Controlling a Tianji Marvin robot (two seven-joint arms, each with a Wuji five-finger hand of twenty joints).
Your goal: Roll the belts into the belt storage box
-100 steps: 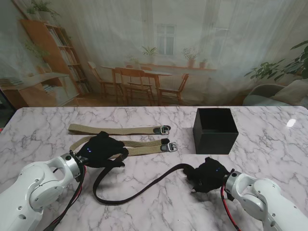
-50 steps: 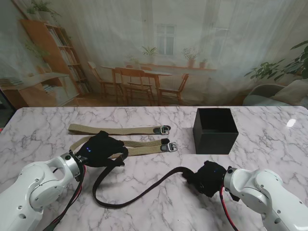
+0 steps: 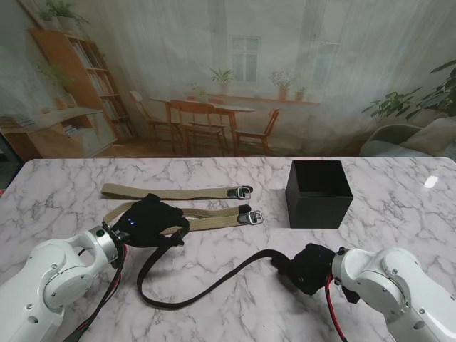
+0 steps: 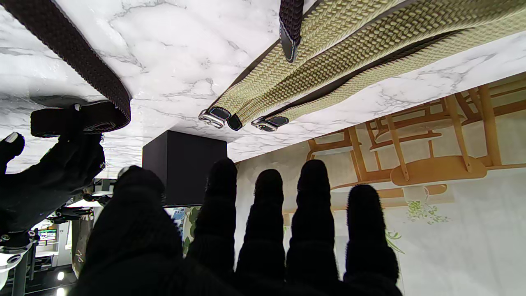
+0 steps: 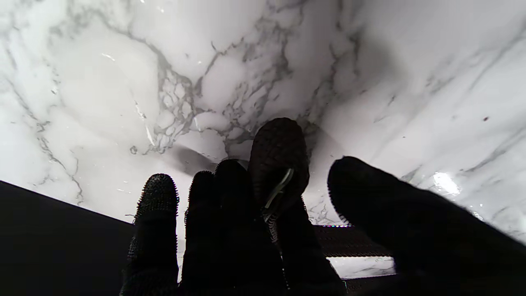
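Stand view: 3 belts, 1 box [image 3: 318,193]; right robot hand [image 3: 308,266] open at black belt [image 3: 206,281], left [image 3: 148,221] spread.

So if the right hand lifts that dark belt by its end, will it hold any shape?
Probably not. The dark belt lies in a loose curve, so it looks floppy and would likely trail. Its woven texture probably grips the right hand well. Being mostly unrolled, it shouldn't roll away.
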